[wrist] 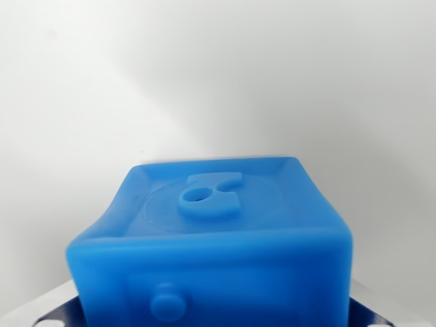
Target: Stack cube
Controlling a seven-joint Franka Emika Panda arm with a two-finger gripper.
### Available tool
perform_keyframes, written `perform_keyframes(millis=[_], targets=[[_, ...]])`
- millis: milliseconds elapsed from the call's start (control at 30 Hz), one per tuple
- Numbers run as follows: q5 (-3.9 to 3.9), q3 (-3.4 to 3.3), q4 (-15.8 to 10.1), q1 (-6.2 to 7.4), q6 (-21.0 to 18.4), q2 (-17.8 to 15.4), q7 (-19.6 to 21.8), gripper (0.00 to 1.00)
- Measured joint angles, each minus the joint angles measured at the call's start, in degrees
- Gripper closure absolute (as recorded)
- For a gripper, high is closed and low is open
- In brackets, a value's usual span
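At six o'clock of the wrist view, filling the lower half, sits the blue cube (pixel 211 245), apparently soft, light moulded rubber, best gripped on opposite flat sides; gripper state cannot be told.

Only slivers of the claw (pixel 218 320) show at the picture's bottom corners: dark blue-grey pieces with pale, seemingly metallic edges, largely hidden and too blurred for detail.
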Motion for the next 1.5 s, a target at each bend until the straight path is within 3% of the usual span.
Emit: perform_keyframes(millis=[1000, 1300, 1500], targets=[[0.22, 0.64, -2.0, -0.44, -6.09, -8.38, -0.25, 1.0], [0.58, 0.85, -2.5, -0.59, -8.89, -11.9, -0.43, 1.0], [1.14, 0.55, -4.57, -0.62, -8.76, -13.3, 0.79, 1.0]])
